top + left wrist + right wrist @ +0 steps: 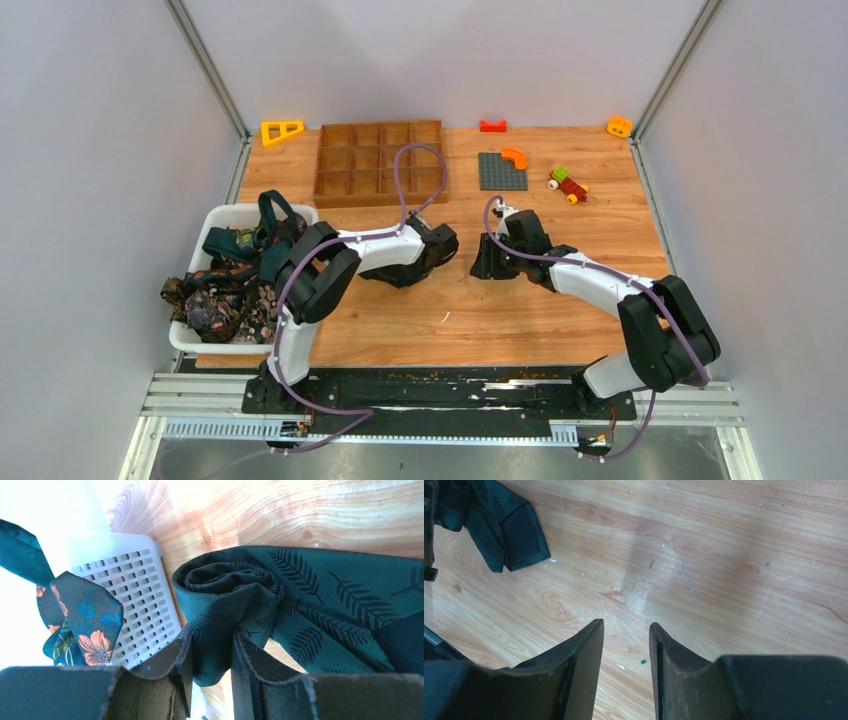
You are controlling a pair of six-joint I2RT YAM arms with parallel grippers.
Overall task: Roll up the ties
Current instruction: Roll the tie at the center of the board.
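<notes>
Where the L gripper meets the work, its two fingers are clamped on the dark green tie. The fern-print fabric is pinched between the pads just below a part-formed roll. The roll is loose, w/ its spiral visible at the end. The rest of the tie spreads flat on the wood surface. Location: approx. mid surface, between the white basket and the R gripper.

R gripper: released, jaws apart, nothing between them, bare wood showing in the gap. The tie's squared end lies at the top left of the R wrist view, apart from the fingers.

The basket sits at the left edge. Contents: other ties, brown patterned and dark, heaped. One teal floral tie hangs over the basket wall.

Misc. items twd. the far edge:
- wooden compartment tray
- yellow triangle
- grey baseplate w/ orange curved piece at its corner
- red block
- toy car
- orange block in the far right corner
</notes>
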